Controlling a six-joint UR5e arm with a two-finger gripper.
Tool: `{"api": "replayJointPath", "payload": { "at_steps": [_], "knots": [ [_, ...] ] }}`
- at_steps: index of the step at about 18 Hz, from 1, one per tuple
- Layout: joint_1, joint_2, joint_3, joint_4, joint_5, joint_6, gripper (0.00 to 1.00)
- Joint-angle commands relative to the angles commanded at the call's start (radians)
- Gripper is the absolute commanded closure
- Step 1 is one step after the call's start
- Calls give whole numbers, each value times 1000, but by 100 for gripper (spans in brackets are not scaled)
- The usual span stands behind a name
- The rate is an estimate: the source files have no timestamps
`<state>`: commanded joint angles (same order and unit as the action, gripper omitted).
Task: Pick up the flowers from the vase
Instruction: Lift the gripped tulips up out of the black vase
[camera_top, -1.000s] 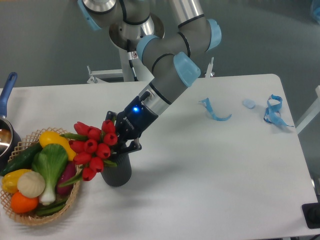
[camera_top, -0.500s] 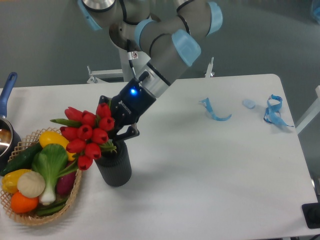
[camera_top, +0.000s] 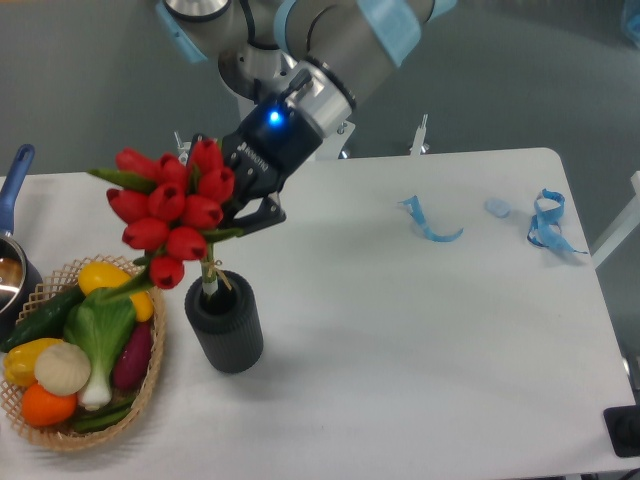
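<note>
Holding the flowers (camera_top: 168, 217) pinched between its fingers, the gripper (camera_top: 232, 213) has the bunch raised above the vase (camera_top: 226, 326) on the surface, only the stem ends at its mouth left to clear.

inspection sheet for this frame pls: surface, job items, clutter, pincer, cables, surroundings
Surface: white table, bare over most of its middle.
Job's things: bunch of red artificial tulips with green stems lifted, stem ends still in the mouth of the short dark grey ribbed vase, which stands upright.
Clutter: wicker basket of colourful vegetables at left; blue-handled metal pot at the left edge; blue ribbon scraps and at right.
Pincer: black pincer shut on the bunch just below the buds, blue light lit.
Cables: black cable by the arm's base behind the table.
Surroundings: grey backdrop, metal arm mount behind the table.
</note>
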<state>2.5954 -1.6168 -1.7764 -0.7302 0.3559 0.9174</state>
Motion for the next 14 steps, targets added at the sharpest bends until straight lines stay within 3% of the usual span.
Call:
{"api": "replayJointPath", "payload": {
  "at_steps": [8, 14],
  "knots": [
    [210, -6, 35, -2, -77, -17, 77],
    [291, -104, 52, -2, -66, 150, 76]
  ]
}}
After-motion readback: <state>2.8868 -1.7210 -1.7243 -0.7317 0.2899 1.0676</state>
